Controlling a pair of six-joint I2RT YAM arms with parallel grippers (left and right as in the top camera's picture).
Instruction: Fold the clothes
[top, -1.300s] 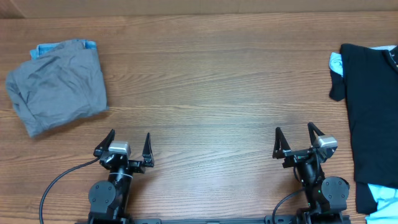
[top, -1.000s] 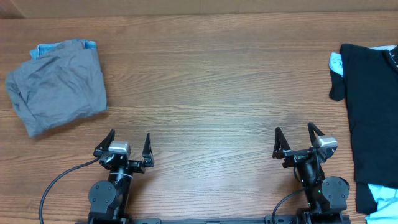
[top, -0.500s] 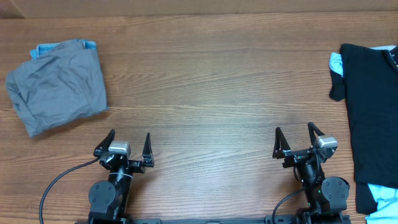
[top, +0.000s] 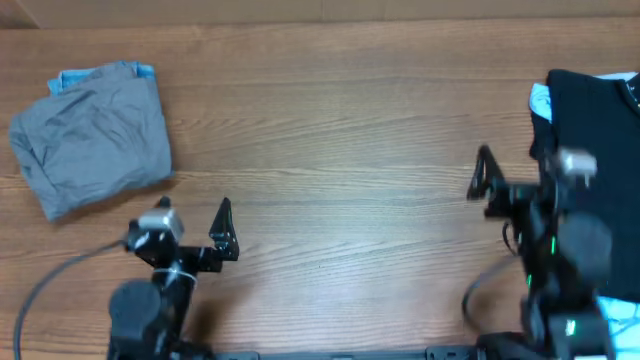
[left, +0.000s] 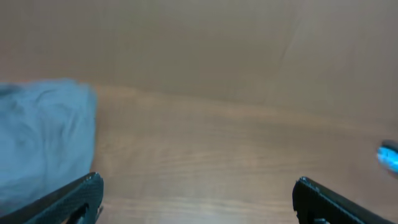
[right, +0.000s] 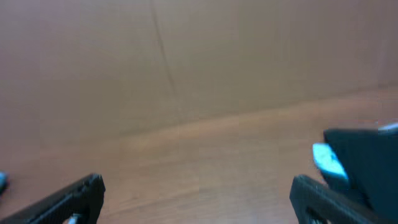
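Right gripper (top: 510, 168) is hovering with fingers spread wide and empty, right at the inner edge of the large plain black soft-fabric garment (top: 592, 100); that garment is lying at the right end of the brown wooden table (top: 330, 130), partly out of view, over a light blue shirt (top: 540, 100); left gripper (top: 193, 215) is hanging wide open too, near the grey folded garment (top: 95, 135); by my read we are sitting at the approach, nothing folded yet; next is calling for a pinch on the black edge

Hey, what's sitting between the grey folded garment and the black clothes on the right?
Nothing: in the overhead view, only bare wooden table separates the grey folded garment from the black garment.
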